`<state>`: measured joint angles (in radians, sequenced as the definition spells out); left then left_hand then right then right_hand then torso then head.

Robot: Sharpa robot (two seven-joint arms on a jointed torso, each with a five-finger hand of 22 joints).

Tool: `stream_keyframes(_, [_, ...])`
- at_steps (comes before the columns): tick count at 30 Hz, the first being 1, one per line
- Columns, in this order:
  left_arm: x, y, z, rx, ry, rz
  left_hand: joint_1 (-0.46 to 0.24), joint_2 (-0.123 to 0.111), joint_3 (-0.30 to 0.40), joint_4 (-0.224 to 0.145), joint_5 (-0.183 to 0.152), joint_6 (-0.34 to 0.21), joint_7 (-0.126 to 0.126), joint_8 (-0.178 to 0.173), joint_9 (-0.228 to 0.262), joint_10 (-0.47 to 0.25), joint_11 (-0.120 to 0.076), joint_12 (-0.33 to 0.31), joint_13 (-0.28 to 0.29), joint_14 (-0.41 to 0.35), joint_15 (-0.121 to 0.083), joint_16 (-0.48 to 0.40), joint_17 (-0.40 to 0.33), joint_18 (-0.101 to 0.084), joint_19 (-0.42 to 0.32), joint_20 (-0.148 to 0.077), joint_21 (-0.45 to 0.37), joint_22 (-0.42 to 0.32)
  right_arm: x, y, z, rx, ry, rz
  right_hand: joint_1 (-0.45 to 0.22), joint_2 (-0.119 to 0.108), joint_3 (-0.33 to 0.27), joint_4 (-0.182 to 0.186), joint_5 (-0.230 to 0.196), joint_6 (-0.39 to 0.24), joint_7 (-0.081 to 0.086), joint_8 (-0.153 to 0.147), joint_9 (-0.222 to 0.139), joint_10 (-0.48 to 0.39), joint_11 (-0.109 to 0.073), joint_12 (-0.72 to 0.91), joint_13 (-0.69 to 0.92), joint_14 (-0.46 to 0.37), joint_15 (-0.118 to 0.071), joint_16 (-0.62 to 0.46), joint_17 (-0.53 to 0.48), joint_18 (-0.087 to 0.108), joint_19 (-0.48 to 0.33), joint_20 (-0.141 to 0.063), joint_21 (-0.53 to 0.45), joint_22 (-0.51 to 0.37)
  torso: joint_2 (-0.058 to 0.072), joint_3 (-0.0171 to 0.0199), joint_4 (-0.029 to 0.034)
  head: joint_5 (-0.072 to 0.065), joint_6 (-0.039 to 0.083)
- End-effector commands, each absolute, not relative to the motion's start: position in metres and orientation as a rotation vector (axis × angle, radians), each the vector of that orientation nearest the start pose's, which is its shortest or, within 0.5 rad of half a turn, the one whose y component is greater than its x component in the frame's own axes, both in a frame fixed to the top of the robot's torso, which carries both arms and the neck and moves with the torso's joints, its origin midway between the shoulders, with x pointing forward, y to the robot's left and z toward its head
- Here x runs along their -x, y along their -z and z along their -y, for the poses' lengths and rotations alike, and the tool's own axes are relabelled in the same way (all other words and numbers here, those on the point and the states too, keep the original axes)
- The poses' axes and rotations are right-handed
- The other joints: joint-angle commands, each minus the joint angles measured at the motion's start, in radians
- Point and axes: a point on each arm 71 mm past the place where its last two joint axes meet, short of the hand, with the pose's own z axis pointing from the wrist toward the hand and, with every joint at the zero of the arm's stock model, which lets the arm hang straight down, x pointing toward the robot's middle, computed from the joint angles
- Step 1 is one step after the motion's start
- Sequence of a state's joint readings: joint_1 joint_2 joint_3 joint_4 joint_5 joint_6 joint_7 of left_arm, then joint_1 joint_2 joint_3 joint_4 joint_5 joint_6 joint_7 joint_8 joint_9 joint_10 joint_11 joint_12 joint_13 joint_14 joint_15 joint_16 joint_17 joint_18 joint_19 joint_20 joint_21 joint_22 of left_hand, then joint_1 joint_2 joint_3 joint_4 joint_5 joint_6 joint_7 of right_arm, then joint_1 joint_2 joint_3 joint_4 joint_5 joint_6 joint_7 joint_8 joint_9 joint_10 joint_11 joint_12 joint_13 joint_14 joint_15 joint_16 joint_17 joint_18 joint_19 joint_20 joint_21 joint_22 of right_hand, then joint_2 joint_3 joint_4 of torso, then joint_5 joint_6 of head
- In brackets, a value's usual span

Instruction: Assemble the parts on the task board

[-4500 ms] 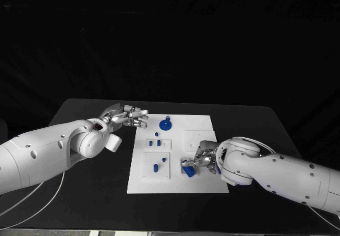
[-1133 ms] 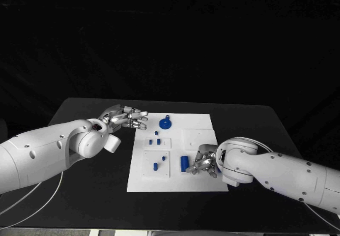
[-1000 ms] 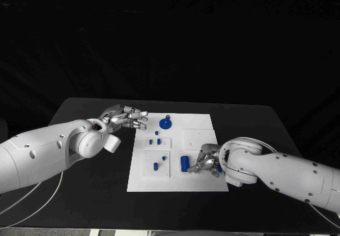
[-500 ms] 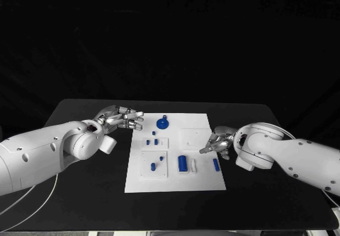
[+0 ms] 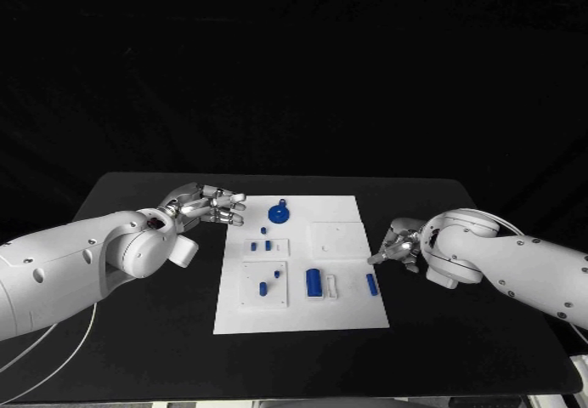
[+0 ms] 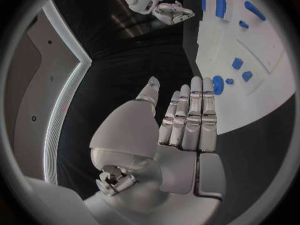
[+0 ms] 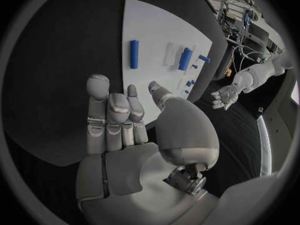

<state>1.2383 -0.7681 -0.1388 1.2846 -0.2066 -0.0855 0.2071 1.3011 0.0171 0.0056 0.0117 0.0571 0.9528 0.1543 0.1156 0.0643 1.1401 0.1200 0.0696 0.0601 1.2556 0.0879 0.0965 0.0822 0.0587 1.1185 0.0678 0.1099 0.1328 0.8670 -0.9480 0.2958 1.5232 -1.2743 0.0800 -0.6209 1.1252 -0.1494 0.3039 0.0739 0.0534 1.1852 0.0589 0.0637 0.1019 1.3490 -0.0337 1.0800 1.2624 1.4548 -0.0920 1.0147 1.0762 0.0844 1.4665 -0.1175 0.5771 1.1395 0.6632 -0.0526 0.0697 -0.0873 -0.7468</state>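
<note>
Your white board [image 5: 349, 310] lies in the middle of the black table [image 5: 490, 340], its long side running away from the robot.

The left hand [image 5: 206, 204] hangs over the dark table just off the board's far left corner, holding nothing. In the left wrist view its fingers [image 6: 190, 117] lie straight and side by side, the thumb set a little apart.

The right hand [image 5: 397, 241] sits just off the board's right edge, about halfway along it. It also holds nothing; its fingers [image 7: 112, 120] are curled in towards the palm.

Neither hand touches the board or any part, and nothing covers the parts from above.

You can count eight blue pieces in the head view:
- One round part [image 5: 279, 213] with a small knob stands at the far end.
- One small dot [image 5: 263, 230] lies just nearer than it.
- Two short pegs [image 5: 261, 246] stand side by side in a raised white square.
- One small peg [image 5: 278, 274] and one longer pin [image 5: 262, 289] lie on the near left square.
- One thick cylinder [image 5: 313, 282] lies beside a white bar [image 5: 330, 286].
- One slim bar [image 5: 371, 285] lies close to the right edge, nearest the right hand.

A plain white raised square [image 5: 333, 239] sits on the far right of the board, with no blue piece on it.
</note>
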Motion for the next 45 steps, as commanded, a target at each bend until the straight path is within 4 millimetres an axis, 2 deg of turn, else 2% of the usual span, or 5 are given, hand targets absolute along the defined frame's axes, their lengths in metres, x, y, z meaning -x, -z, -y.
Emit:
stream_keyframes(1, [-0.518, 0.218, -0.23, 0.938, 1.364, -1.771, -0.008, -0.004, 0.0, 0.004, 0.0, -0.005, -0.001, 0.004, 0.0, -0.007, 0.002, 0.007, 0.001, -0.007, 0.002, -0.001, 0.001, -0.012, -0.005, 0.003, 0.002, -0.001, -0.451, 0.27, 0.292, -0.341, -0.127, -2.297, -0.012, -0.015, -0.005, 0.021, -0.005, 0.003, -0.002, 0.0, -0.003, -0.005, 0.004, -0.008, -0.002, 0.0, 0.006, 0.0, 0.001, -0.005, 0.044, 0.007, -0.007, -0.002, 0.0, -0.001, 0.0009, -0.002, -0.002])
stream_keyframes(16, [-0.518, 0.218, -0.232, 0.926, 1.358, -1.778, -0.009, -0.004, 0.001, 0.004, 0.0, -0.006, -0.001, 0.004, 0.0, -0.008, 0.002, 0.007, 0.001, -0.007, 0.002, -0.002, 0.001, -0.012, -0.006, 0.003, 0.003, -0.001, -0.437, 0.3, 0.284, -0.296, -0.057, -2.383, 0.006, -0.047, -0.155, 0.185, -0.005, -0.005, -0.002, 0.001, -0.007, -0.011, 0.005, -0.027, -0.009, 0.002, 0.006, -0.017, -0.001, -0.007, 0.043, 0.007, -0.027, -0.011, 0.0, -0.0013, 0.0002, 0.0, -0.005])
stream_keyframes(25, [-0.518, 0.219, -0.231, 0.923, 1.36, -1.783, -0.01, -0.005, 0.0, 0.005, -0.001, -0.007, -0.001, 0.005, 0.0, -0.009, 0.003, 0.007, 0.001, -0.007, 0.002, -0.002, 0.001, -0.012, -0.006, 0.003, 0.003, -0.002, -0.436, 0.304, 0.281, -0.293, -0.05, -2.378, 0.023, -0.031, -0.152, 0.177, -0.005, 0.0, -0.002, 0.001, -0.006, -0.01, 0.004, -0.027, -0.009, 0.002, 0.006, -0.019, 0.001, -0.007, 0.044, 0.006, -0.027, -0.012, 0.0, -0.0011, 0.0016, -0.003, -0.006])
stream_keyframes(37, [-0.518, 0.219, -0.232, 0.926, 1.356, -1.786, -0.01, -0.005, 0.0, 0.005, -0.001, -0.007, -0.001, 0.005, 0.0, -0.009, 0.003, 0.007, 0.001, -0.007, 0.002, -0.002, 0.001, -0.012, -0.006, 0.003, 0.003, -0.002, -0.434, 0.313, 0.273, -0.306, -0.061, -2.363, 0.135, 0.066, -0.017, -0.001, -0.004, 0.018, -0.011, 0.001, -0.007, -0.009, -0.002, -0.027, -0.008, 0.003, 0.002, -0.023, 0.002, -0.01, 0.043, 0.005, -0.027, -0.012, 0.0, 0.0002, 0.0022, 0.001, -0.01])
stream_keyframes(45, [-0.518, 0.219, -0.232, 0.928, 1.353, -1.791, -0.008, -0.004, 0.001, 0.004, -0.001, -0.007, -0.001, 0.005, 0.0, -0.009, 0.003, 0.007, 0.001, -0.007, 0.002, -0.003, 0.002, -0.012, -0.007, 0.003, 0.004, -0.002, -0.433, 0.316, 0.274, -0.326, -0.064, -2.349, 0.03, 0.12, 0.104, -0.25, 0.048, 0.036, -0.011, 0.0, 0.008, -0.013, 0.0, -0.019, -0.012, 0.003, 0.006, -0.02, -0.007, -0.009, 0.043, 0.009, -0.022, -0.007, -0.001, -0.0012, 0.0005, 0.002, -0.01])
